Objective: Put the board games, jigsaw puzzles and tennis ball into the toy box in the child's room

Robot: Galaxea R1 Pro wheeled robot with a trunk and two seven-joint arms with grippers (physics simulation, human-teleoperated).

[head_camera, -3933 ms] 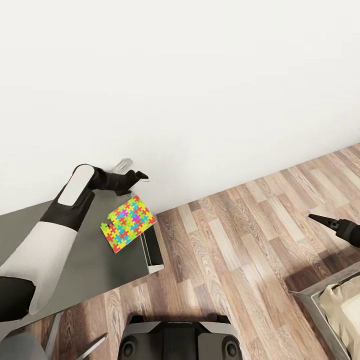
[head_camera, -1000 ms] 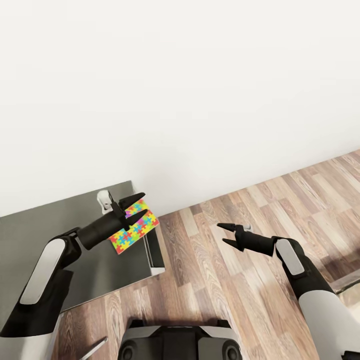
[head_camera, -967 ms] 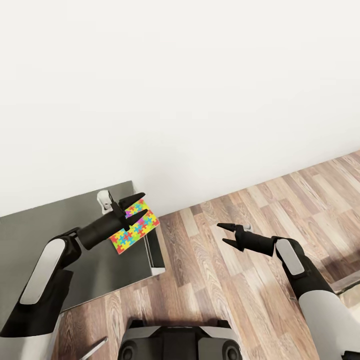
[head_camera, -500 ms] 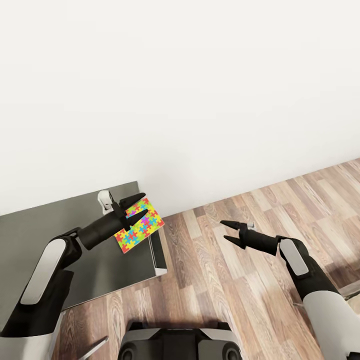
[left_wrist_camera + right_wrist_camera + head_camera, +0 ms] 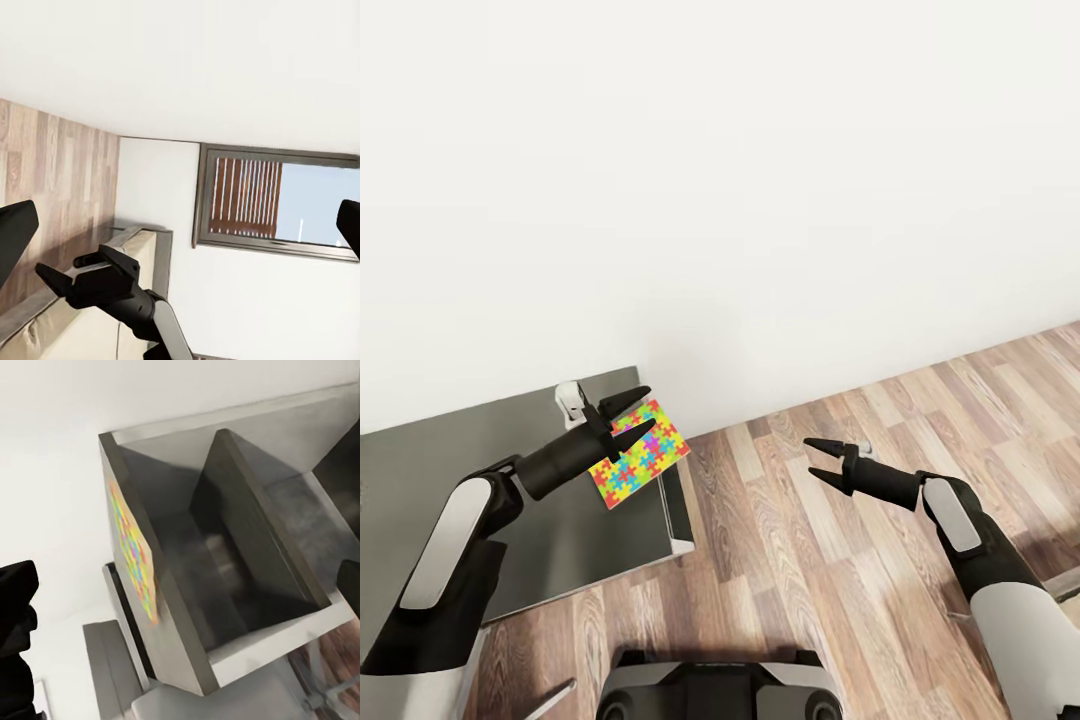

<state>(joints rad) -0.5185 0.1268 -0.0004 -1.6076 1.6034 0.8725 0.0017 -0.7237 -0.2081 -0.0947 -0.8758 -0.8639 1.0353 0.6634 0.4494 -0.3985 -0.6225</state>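
The jigsaw puzzle (image 5: 639, 453) lies on the table (image 5: 480, 470) corner, just under the left gripper (image 5: 628, 413). Its fingers are spread wide and hold nothing. The right gripper (image 5: 819, 460) is open and empty too, over the floor (image 5: 810, 560).

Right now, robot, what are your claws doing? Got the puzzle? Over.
Both claws open, holding nothing. Left claw above jigsaw puzzle at the table corner; contact unclear. Right claw over the floor. Path looks clear.

Both tools (image 5: 626, 413) (image 5: 818, 460) open, arms fwd
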